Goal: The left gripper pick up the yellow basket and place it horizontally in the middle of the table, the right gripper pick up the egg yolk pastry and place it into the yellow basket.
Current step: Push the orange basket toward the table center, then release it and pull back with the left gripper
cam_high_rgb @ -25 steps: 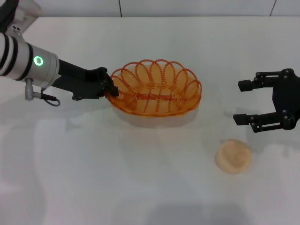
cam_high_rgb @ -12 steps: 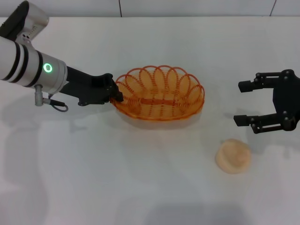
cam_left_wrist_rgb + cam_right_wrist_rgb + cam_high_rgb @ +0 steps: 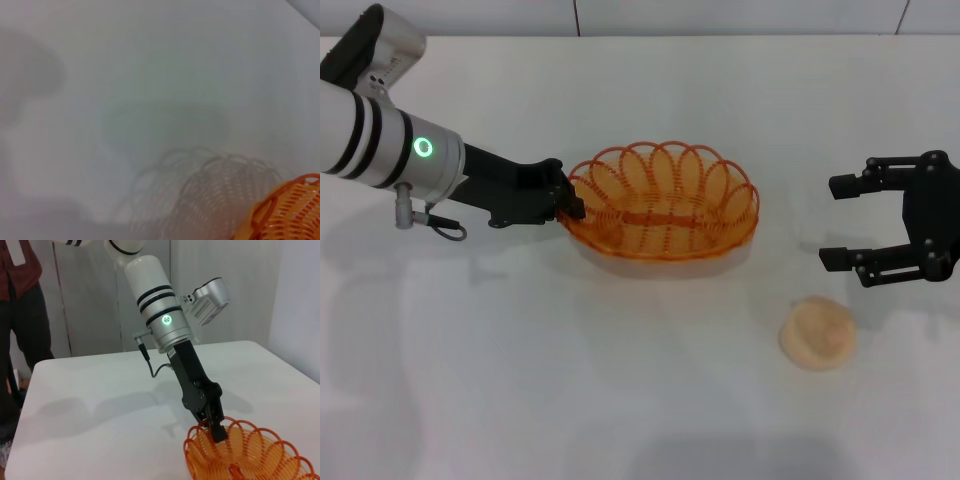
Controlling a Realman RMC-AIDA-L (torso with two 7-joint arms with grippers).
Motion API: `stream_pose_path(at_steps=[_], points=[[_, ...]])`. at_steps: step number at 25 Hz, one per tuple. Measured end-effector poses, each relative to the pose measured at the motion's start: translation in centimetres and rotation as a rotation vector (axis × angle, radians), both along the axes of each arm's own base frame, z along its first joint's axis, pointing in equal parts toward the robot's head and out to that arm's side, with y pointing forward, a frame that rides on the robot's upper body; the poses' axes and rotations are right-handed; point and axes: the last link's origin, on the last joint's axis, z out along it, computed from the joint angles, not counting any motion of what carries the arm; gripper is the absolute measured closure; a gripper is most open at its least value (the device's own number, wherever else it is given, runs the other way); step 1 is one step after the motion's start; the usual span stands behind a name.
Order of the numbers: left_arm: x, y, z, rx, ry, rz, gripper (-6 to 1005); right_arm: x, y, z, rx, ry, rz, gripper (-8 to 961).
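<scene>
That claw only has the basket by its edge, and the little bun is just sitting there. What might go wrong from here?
The left gripper pinches only the looped rim of the orange basket, so the light wire basket could tip or slip as it is set down. The egg yolk pastry lies on the table near the open right gripper; being soft-looking and domed, it might squash or roll when grabbed.

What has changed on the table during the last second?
The left gripper, shut on the basket rim, carried the basket toward the robot's right and slightly nearer. The pastry stayed where it was, and the right gripper stayed open above and beside it.
</scene>
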Motion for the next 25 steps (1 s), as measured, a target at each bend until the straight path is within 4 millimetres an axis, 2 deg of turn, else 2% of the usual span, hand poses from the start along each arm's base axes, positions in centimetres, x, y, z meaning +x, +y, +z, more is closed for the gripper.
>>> stream_pose_path(at_steps=[16,18,23,25], points=[[-0.22,-0.41,-0.28,0.008,-0.035,0.013,832,0.11,-0.14,-0.07,-0.008,0.002,-0.002,175],[-0.17,-0.4,-0.22,0.011,-0.045,0.009,616,0.16,-0.18,-0.02,-0.006,0.002,-0.003,176],[-0.25,-0.46,0.1,0.015,-0.057,-0.006,413,0.42,-0.34,0.24,0.001,0.003,-0.011,176],[-0.58,-0.53,0.53,0.024,-0.064,-0.012,370,0.43,-0.35,0.23,0.0,0.005,-0.011,176]])
